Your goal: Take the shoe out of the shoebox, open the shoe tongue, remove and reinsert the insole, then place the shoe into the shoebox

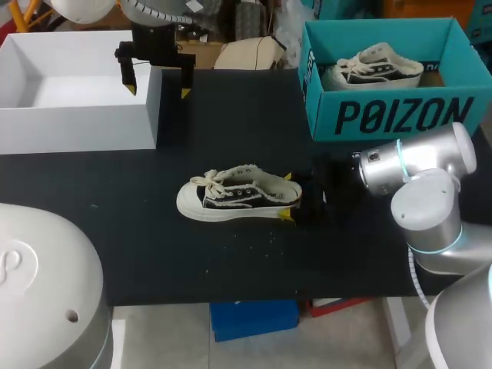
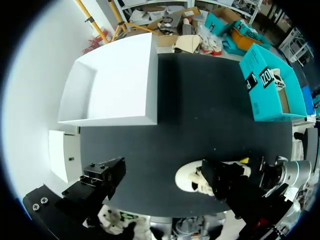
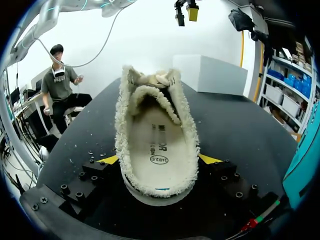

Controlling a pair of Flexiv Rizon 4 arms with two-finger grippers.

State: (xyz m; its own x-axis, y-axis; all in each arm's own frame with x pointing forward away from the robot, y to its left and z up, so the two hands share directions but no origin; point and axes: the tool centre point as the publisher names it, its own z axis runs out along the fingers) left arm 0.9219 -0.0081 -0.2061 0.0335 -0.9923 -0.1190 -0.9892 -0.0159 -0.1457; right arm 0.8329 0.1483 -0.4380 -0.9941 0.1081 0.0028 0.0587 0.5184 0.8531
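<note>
Robot lab / test workshop, by all that is seen. A desk (image 1: 154, 254) covered w/ black mat is flanked by two industrial arms; silver joints w/ lit rings are seen on the right arm (image 1: 419, 165). The left tool (image 1: 157, 91) is held above the desk's far side, fingers apart; the right tool (image 1: 288, 197) is closed on the heel of a shoe (image 1: 231, 196). Props are set out as for a trial: white box (image 1: 77, 115), open; teal shoebox (image 1: 384, 115) w/ 2nd shoe (image 1: 373, 69) inside.

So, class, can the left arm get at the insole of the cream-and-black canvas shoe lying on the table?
Probably yes: the shoe sits upright on the black table, its mouth facing up, and the right jaws grip only the heel.
</note>
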